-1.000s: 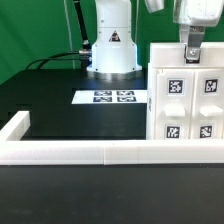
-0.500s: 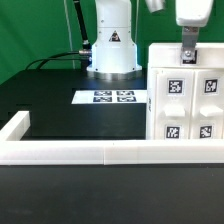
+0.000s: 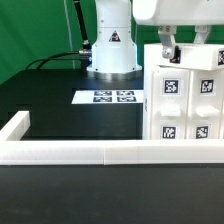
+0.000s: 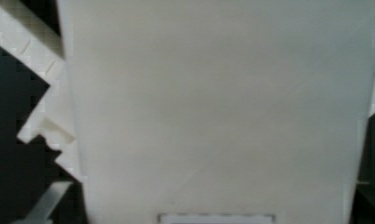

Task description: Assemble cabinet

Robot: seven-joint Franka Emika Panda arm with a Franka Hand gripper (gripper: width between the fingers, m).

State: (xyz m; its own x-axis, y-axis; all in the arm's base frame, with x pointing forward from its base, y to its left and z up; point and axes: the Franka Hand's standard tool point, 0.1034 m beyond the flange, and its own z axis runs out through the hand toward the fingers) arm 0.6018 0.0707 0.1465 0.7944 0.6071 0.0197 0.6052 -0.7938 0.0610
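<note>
The cabinet (image 3: 186, 105) is a tall white box with several tagged panels on its front. It stands on the black table at the exterior view's right, behind the white rail. My gripper (image 3: 194, 52) hangs right over the cabinet's top. Its two grey fingers are spread apart, one (image 3: 167, 46) near the top's left corner and one near its right side. They grip the cabinet's top piece. In the wrist view a plain white cabinet surface (image 4: 219, 110) fills nearly the whole picture, and my fingers show at the bottom corners.
The marker board (image 3: 109, 97) lies flat on the table in the middle. The low white rail frame (image 3: 70, 153) runs along the front and up the left side. The arm's white base (image 3: 111, 45) stands at the back, with cables to its left.
The gripper has turned in place over the cabinet top. Its fingers stand about as wide apart as before. The cabinet has shifted slightly to the left, and its top piece has turned.
</note>
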